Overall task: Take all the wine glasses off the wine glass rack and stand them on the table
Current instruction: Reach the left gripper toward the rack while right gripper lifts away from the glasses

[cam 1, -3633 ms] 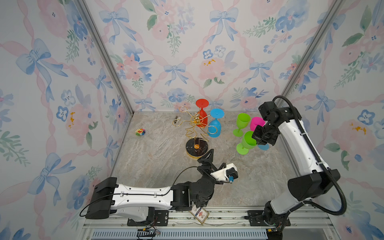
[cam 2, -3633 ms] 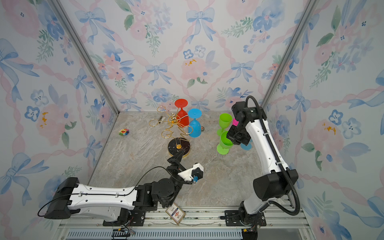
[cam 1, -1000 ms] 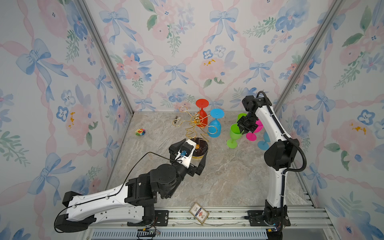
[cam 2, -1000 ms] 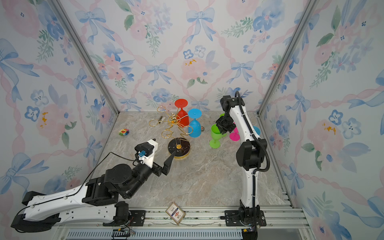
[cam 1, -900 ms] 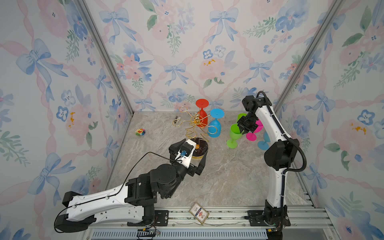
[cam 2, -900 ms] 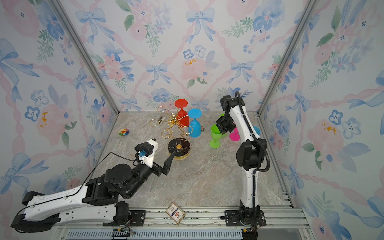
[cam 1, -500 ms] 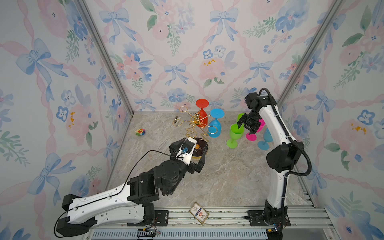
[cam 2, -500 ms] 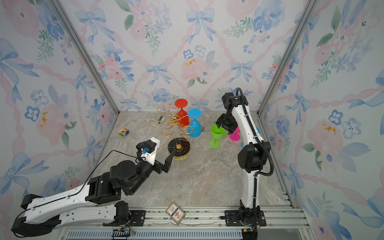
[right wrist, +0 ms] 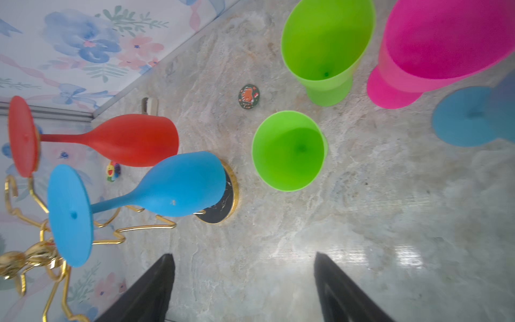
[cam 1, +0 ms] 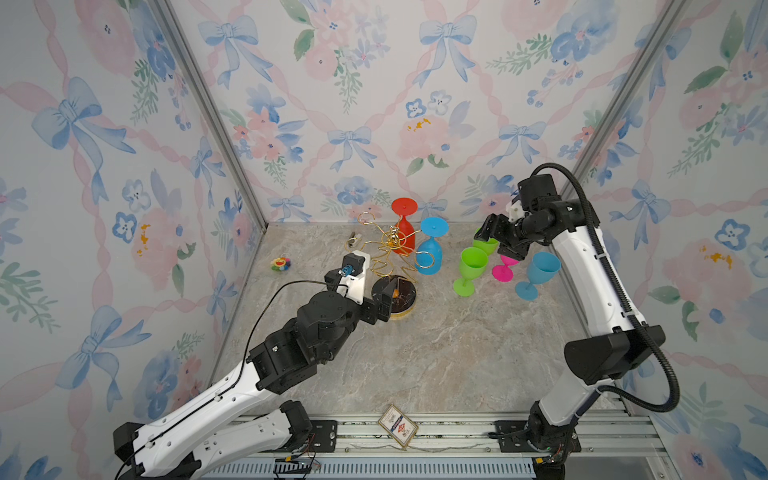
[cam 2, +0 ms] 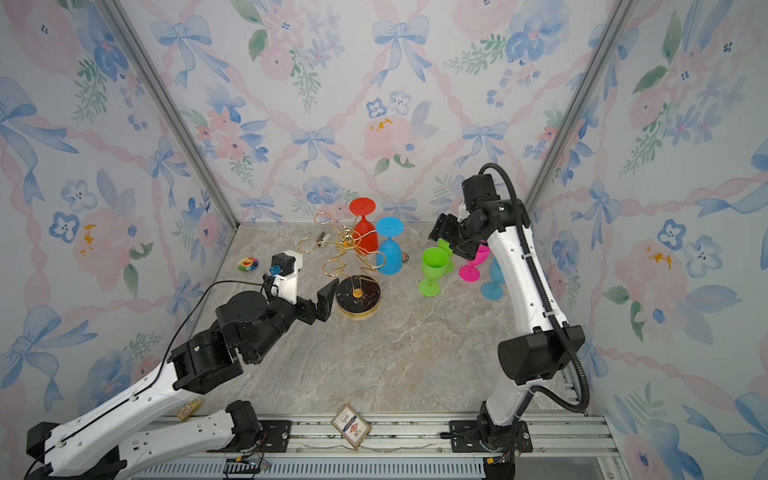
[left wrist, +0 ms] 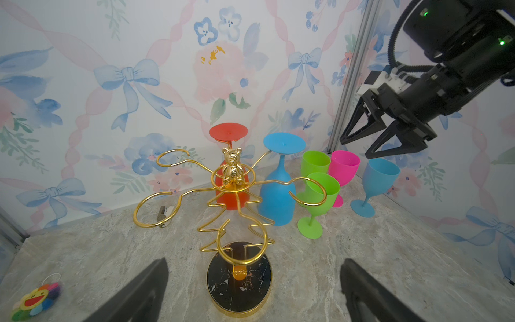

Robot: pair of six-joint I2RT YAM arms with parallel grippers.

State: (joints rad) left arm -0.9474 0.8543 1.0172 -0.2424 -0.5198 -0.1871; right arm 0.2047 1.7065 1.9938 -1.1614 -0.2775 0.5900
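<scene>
The gold wine glass rack [cam 1: 394,297] [cam 2: 358,297] [left wrist: 239,281] stands at mid-table on its round black base. Two wine glasses hang upside down from its far arms: a red one [cam 1: 404,239] [left wrist: 230,195] [right wrist: 131,139] and a blue one [cam 1: 430,255] [left wrist: 277,195] [right wrist: 178,184]. My left gripper [cam 2: 328,303] [left wrist: 253,263] is open, raised beside the rack, with nothing between its fingers. My right gripper [cam 1: 496,245] [right wrist: 243,256] [left wrist: 358,146] hangs open and empty above the standing glasses on the right.
Upright on the table to the right stand a green glass [cam 1: 471,268], a second green one [cam 1: 486,246], a pink one [cam 1: 503,271] and a blue one [cam 1: 540,270]. A smiley toy [cam 1: 280,264] lies far left, a round badge [right wrist: 249,96] near the back wall and a card [cam 1: 397,426] on the front rail.
My right gripper has opened, let go of the front green glass and drawn up and back from it. The left gripper has moved up and to the left.
</scene>
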